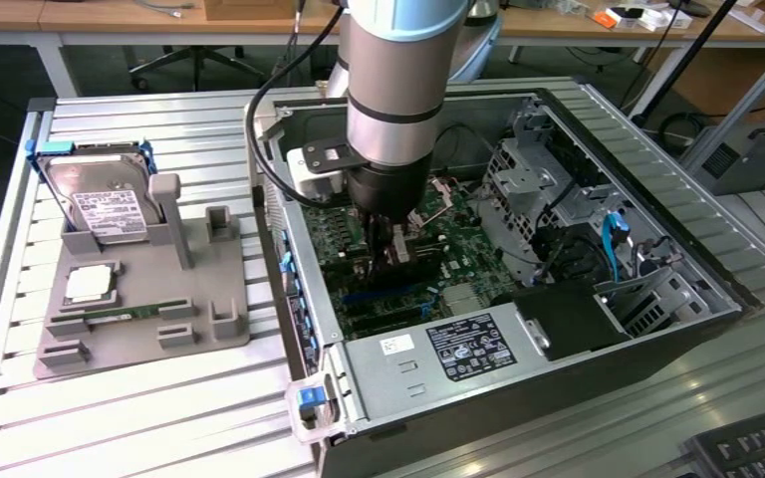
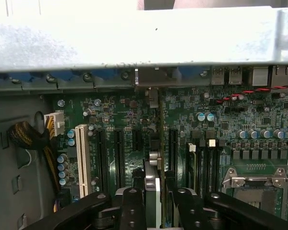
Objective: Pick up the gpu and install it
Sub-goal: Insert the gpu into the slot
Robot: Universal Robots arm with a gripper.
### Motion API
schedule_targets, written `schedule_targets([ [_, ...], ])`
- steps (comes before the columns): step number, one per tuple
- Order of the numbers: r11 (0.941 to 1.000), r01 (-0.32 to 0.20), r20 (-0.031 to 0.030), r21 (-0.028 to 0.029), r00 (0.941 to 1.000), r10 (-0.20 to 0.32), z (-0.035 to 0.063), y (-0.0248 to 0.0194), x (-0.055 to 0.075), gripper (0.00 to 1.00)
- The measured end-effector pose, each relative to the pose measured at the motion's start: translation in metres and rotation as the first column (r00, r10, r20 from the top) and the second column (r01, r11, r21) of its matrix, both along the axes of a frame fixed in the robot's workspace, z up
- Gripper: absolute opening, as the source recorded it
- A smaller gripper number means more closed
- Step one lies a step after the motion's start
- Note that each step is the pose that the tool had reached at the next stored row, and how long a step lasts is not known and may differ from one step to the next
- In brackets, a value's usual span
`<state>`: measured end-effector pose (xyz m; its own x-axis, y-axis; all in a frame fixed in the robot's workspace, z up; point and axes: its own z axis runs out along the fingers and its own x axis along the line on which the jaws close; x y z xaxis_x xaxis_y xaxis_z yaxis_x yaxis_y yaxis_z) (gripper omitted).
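My gripper [image 1: 393, 237] reaches down into the open computer case [image 1: 701, 299], over the green motherboard [image 1: 469, 254]. It is shut on the gpu [image 1: 386, 264], a thin dark card held upright on edge. In the wrist view the gpu [image 2: 154, 175] runs edge-on between the black fingers [image 2: 132, 206] of the gripper [image 2: 154, 199] toward the case's rear wall. The card's silvery bracket end [image 2: 151, 79] sits against that wall. Its lower edge lies along the black expansion slots [image 2: 119, 153]; whether it is seated in one I cannot tell.
A grey parts fixture [image 1: 210, 299] at the exterior view's left holds a silver hard drive [image 1: 111, 204], a processor chip [image 1: 91, 284] and a green RAM stick [image 1: 111, 314]. A power supply [image 1: 456, 349], drive cages [image 1: 529, 179] and cables crowd the case. A white slot [image 2: 82, 158] flanks the black ones.
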<state>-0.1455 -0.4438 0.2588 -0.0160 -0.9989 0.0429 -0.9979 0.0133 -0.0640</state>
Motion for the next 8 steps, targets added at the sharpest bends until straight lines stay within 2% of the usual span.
schedule_targets([
  [8, 1.0, 0.0, -0.0001, 0.0, 1.0, 0.0, -0.0022, 0.0, 0.0, 0.27],
])
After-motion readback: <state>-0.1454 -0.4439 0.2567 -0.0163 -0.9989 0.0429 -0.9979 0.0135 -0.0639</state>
